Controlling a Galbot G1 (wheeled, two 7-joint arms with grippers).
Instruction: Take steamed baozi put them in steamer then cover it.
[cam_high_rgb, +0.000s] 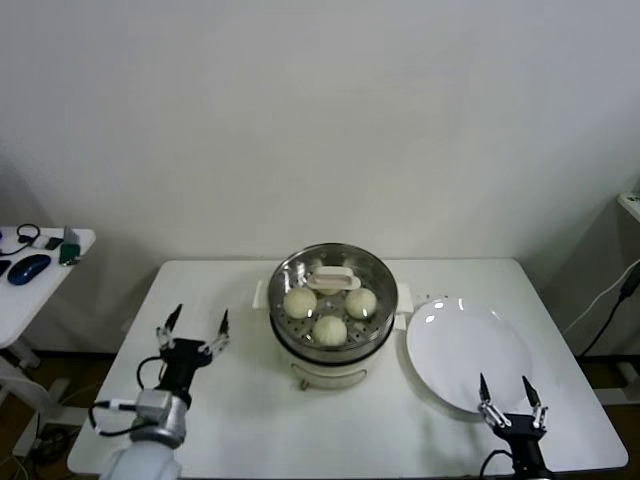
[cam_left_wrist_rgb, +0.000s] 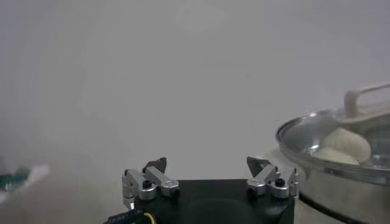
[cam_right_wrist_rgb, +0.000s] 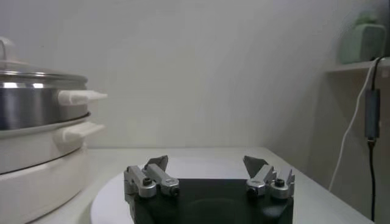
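The steel steamer (cam_high_rgb: 290, 268) sits on its cream pot base (cam_high_rgb: 330, 372) at the table's middle back. Three cream-white baozi (cam_high_rgb: 330, 329) show inside it through the glass lid, whose cream handle (cam_high_rgb: 333, 279) lies across the top; a fourth is hidden. The left wrist view shows the lid (cam_left_wrist_rgb: 304, 131) over a baozi (cam_left_wrist_rgb: 344, 145). My left gripper (cam_high_rgb: 197, 325) is open and empty, left of the steamer. My right gripper (cam_high_rgb: 508, 388) is open and empty at the near edge of the empty white plate (cam_high_rgb: 468, 352). The steamer also shows in the right wrist view (cam_right_wrist_rgb: 36, 100).
A white side table (cam_high_rgb: 50, 270) with a mouse and small items stands at the far left. A black cable (cam_high_rgb: 610, 300) hangs at the right by a shelf (cam_right_wrist_rgb: 359, 67). The table's front edge runs behind both grippers.
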